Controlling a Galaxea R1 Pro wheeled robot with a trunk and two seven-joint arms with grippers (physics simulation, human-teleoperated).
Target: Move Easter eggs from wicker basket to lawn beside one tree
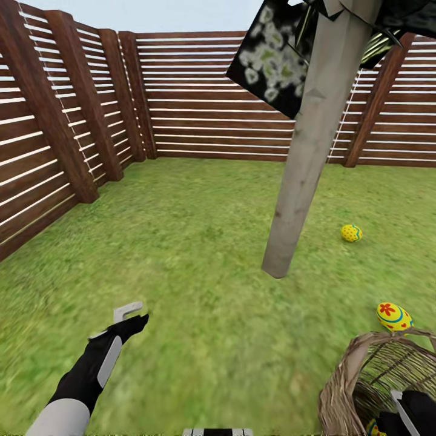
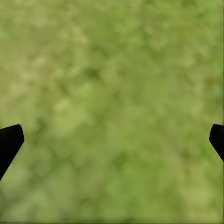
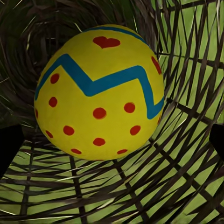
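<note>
In the right wrist view, 1 Easter egg lies inside the wicker basket, straight ahead of the right gripper, whose 2 dark fingertips show at the frame edges on either side of the egg, spread wide and not touching it. This egg is yellow with a blue zigzag band, red dots and a red heart. In the head view the right arm reaches down into the basket, which stands on the lawn near the tree. The egg inside shows as a sliver.

A 2nd egg lies on the grass just beyond the basket's rim, between basket and tree. A 3rd egg lies on the grass near the trunk's base, to its right and a little beyond it.

The left gripper hangs over bare grass, well apart from the tree; its fingertips stand wide with nothing between them.

No writing is readable anywhere.
</note>
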